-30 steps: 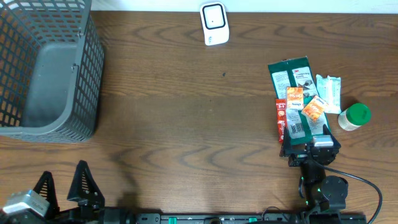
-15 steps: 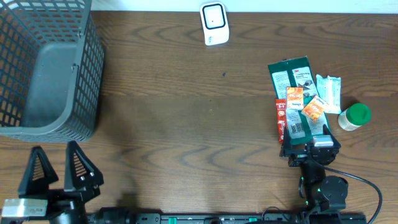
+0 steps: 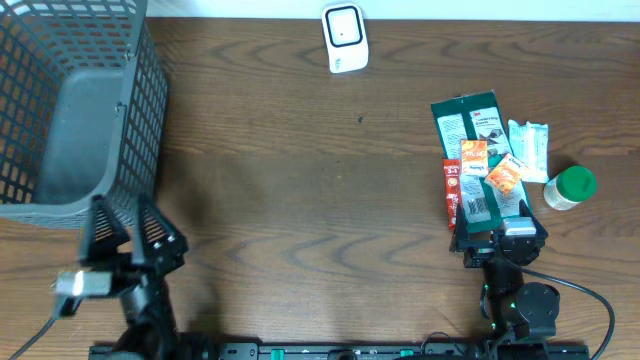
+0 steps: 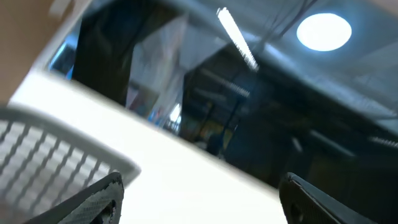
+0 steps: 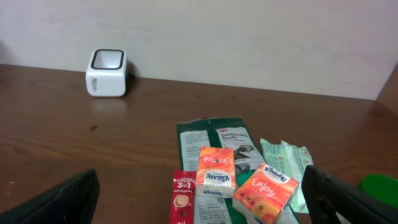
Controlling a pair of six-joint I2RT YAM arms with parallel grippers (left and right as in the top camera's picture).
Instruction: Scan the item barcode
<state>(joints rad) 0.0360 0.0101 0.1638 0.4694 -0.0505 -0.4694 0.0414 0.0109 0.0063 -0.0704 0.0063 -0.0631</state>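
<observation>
From above, the brown worktop (image 3: pixel 300 180) is holding a grey wire basket (image 3: pixel 75 110) at the far left and a small white scanner (image 3: pixel 344 37) at the far edge. The items are lying in a pile on the right: a green packet (image 3: pixel 475 125), two orange Kleenex tissue packs (image 3: pixel 473 157), a red coffee stick (image 3: pixel 452 192), a pale green wipes pack (image 3: pixel 530 148) and a green-lidded jar (image 3: pixel 571 187). The left pincer (image 3: pixel 132 232) is standing wide apart and holding nothing, just beside the basket. The right pincer (image 3: pixel 500 236) is sitting at the near end of the pile, also spread wide and holding nothing.

The left wrist camera is pointing up at the ceiling lights. The basket rim (image 4: pixel 56 162) is showing very close to the left pincer's fingertips (image 4: pixel 93 199). If this arm is swinging sideways, it could bump the basket and push it.

The right wrist camera is looking over the pile toward the scanner (image 5: pixel 108 73), which is well apart from the items. The tissue packs (image 5: pixel 214 171) are lying on top of the green packet (image 5: pixel 217 140), and the coffee stick (image 5: pixel 182 198) is touching them. Because the items are crowded, the right pincer (image 5: pixel 199 205) could grab two at once, or knock one aside. A flat packet may also slip out. The green packet's barcode is facing up, but the scan might miss if the item is turned the wrong way.
</observation>
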